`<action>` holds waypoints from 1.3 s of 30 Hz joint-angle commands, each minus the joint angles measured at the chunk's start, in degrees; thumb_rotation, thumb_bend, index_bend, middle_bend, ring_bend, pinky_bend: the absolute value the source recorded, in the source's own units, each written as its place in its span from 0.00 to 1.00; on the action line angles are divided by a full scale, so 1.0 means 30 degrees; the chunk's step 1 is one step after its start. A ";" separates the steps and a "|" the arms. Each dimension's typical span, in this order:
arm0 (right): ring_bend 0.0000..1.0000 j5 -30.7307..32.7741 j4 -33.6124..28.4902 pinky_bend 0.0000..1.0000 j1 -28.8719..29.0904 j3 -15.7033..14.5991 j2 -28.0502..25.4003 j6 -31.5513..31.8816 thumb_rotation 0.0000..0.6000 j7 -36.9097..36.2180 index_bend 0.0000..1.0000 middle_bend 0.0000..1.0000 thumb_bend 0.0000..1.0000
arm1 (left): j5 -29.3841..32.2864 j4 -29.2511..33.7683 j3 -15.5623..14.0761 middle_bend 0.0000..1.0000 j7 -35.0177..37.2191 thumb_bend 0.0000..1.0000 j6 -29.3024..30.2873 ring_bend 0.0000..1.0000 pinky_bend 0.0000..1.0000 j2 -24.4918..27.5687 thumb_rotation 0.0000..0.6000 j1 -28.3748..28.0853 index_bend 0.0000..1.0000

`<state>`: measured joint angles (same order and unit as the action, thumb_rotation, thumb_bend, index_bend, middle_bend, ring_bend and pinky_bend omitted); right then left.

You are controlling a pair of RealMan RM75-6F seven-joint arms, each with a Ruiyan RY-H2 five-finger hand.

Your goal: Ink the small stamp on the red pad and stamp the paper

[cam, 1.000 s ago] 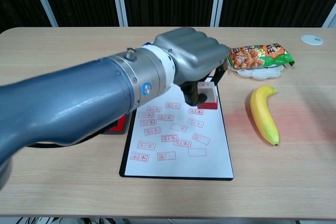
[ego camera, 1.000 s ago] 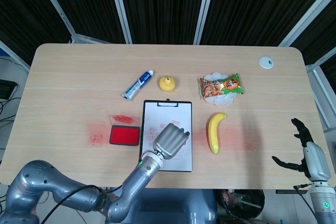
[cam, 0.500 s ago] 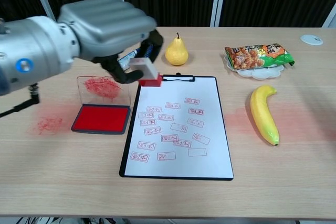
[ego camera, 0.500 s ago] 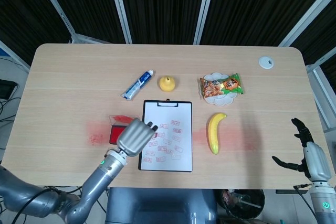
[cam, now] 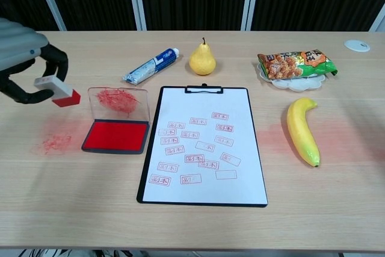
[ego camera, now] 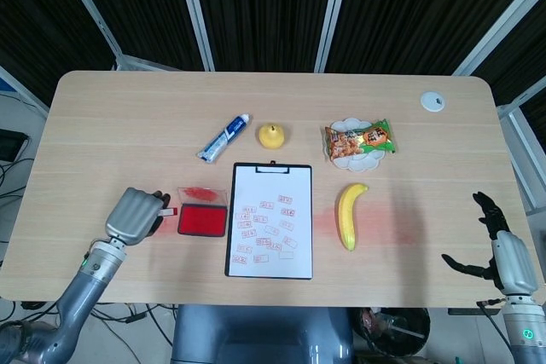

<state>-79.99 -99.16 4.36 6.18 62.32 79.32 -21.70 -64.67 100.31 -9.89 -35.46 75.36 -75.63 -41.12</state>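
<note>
My left hand (ego camera: 134,215) (cam: 27,64) holds the small stamp (cam: 57,90) (ego camera: 165,210), white-bodied with a red base, in the air left of the red ink pad (ego camera: 202,220) (cam: 115,136). The pad lies open with its clear lid (cam: 118,103) standing up behind it. Right of the pad lies a black clipboard with white paper (ego camera: 271,230) (cam: 203,145) bearing several red stamp marks. My right hand (ego camera: 497,249) hovers open over the table's front right corner, seen only in the head view.
A toothpaste tube (ego camera: 223,138), a yellow pear (ego camera: 271,135), a snack bag on a white plate (ego camera: 362,140) and a banana (ego camera: 348,215) lie behind and right of the clipboard. Red ink smudges (cam: 55,143) stain the table left of the pad. A white disc (ego camera: 432,101) sits far right.
My left hand has carried the stamp from over the paper leftwards, past the ink pad, to a spot left of it. The right hand has stayed still.
</note>
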 commanded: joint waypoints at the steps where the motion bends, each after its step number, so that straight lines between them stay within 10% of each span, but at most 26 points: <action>1: 0.00 0.0010 0.0016 0.22 0.0000 0.0007 0.0032 0.0024 1.00 0.0087 0.00 0.00 0.12 | -0.0407 -0.1635 -0.0218 0.73 0.1383 0.50 -0.0981 0.83 0.97 0.0092 1.00 0.0707 0.66; 18: 0.00 0.0151 0.0008 0.22 0.0018 0.0052 0.0078 -0.0023 1.00 0.0263 0.00 0.00 0.12 | 0.0052 -0.5616 0.0559 0.69 0.1810 0.47 -0.4616 0.83 0.97 -0.1702 1.00 0.1400 0.59; 39: 0.00 0.0160 -0.0029 0.22 0.0015 0.0049 0.0066 -0.0045 1.00 0.0330 0.00 0.00 0.12 | 0.1168 -0.5644 0.1898 0.63 -0.0436 0.43 -0.5656 0.83 0.97 -0.2569 1.00 0.1554 0.51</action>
<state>-79.51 -99.25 4.40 6.33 62.51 79.18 -20.72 -61.28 83.32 -4.29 -36.62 58.47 -83.28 -36.47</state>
